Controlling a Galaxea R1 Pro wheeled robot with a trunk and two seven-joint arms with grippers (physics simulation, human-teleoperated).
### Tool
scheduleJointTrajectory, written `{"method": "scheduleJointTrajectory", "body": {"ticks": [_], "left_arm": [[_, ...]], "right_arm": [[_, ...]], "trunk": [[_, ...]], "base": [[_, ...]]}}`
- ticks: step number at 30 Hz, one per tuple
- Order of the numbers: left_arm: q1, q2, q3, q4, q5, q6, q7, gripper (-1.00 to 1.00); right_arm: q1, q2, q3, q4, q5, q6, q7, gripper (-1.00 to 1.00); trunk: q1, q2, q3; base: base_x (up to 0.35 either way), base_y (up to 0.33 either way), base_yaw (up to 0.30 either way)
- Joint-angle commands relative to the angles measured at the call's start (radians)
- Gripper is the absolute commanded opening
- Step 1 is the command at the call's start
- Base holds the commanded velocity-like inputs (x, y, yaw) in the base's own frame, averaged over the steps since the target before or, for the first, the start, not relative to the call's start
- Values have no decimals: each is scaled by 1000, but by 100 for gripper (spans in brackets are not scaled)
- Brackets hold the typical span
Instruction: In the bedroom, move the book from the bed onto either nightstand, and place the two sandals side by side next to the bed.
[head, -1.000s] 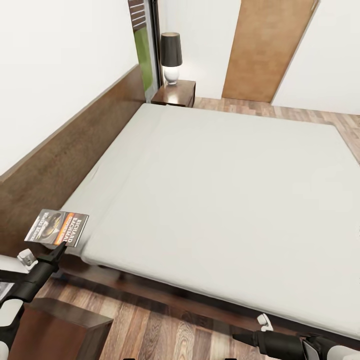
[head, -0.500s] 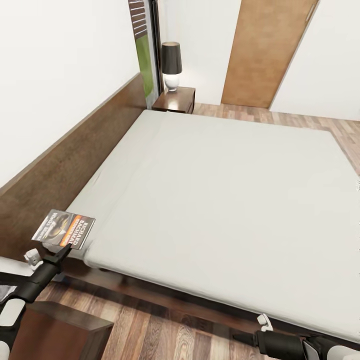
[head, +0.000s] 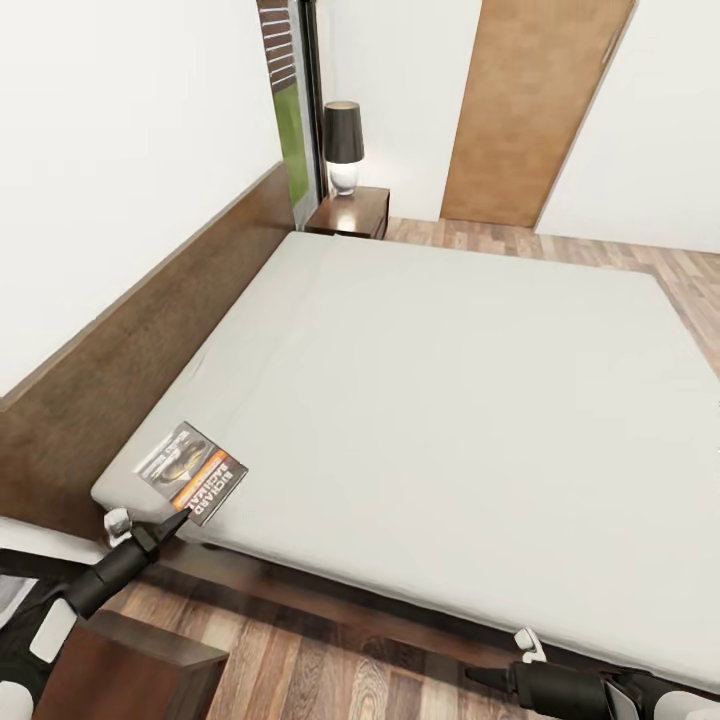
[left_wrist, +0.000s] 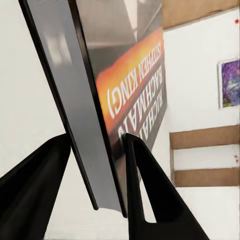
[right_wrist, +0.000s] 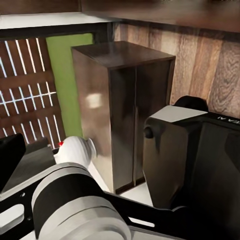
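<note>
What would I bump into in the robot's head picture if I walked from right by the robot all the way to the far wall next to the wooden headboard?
near nightstand → left gripper → book → bed → far nightstand → lamp

Three cameras set around the bed (head: 480, 400).

The head view looks down from high beside the bed's near side, facing across the mattress toward a lamp (head: 343, 146) on the far nightstand (head: 350, 212). The left wrist view sits very close behind the book (left_wrist: 125, 100), facing along it toward a white wall; both views share that book (head: 192, 472). The right wrist view looks from low down, close on a dark-brown nightstand (right_wrist: 125, 115).
</note>
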Motion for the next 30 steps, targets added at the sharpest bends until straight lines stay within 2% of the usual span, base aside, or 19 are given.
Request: {"method": "scheduleJointTrajectory", "body": {"ticks": [1,2,4,7,10,12,15,17,18,21,24,30], "left_arm": [[0,0,-20,12,-32,9,-39,-100],[0,0,-31,17,-49,8,-56,-100],[1,-2,-63,32,-113,5,-118,-100],[2,-12,-78,39,-162,4,-171,-100],[2,-27,-95,43,-235,3,-227,-100],[2,-33,-111,44,-297,2,-243,-100],[2,-51,-123,70,-430,-3,-250,-100],[2,-60,-126,121,-496,-38,-252,-100],[2,-64,-126,165,-529,-88,-252,-100],[2,-69,-127,241,-557,-190,-253,-100],[2,-70,-127,318,-567,-270,-250,-100],[2,-71,-127,366,-569,-320,-250,-100]], "right_arm": [[-1,0,8,3,-10,10,4,100],[-1,0,8,3,-10,10,4,100],[-1,0,8,3,-10,9,4,100],[-1,0,8,3,-10,8,3,100],[-1,0,8,3,-10,7,2,100],[-1,0,8,3,-10,7,3,100],[-1,0,8,3,-10,7,2,100],[-1,0,8,3,-10,7,3,100],[-1,0,8,3,-10,7,2,100],[-1,0,8,3,-10,6,2,100],[-1,0,8,3,-10,6,-1,100],[-1,0,8,3,-8,4,-9,100]], "trunk": [[-4,7,4],[-8,14,9],[-15,28,18],[-27,49,33],[-38,70,47],[-46,84,56],[-57,105,71],[-65,119,80],[-69,126,85],[-80,147,99],[-92,168,113],[-115,210,142]], "base": [[0,0,0],[0,0,0],[0,0,0],[0,0,0],[0,0,0],[0,0,0],[0,0,0],[0,0,0],[0,0,0],[0,0,0],[0,0,0],[0,0,0]]}}
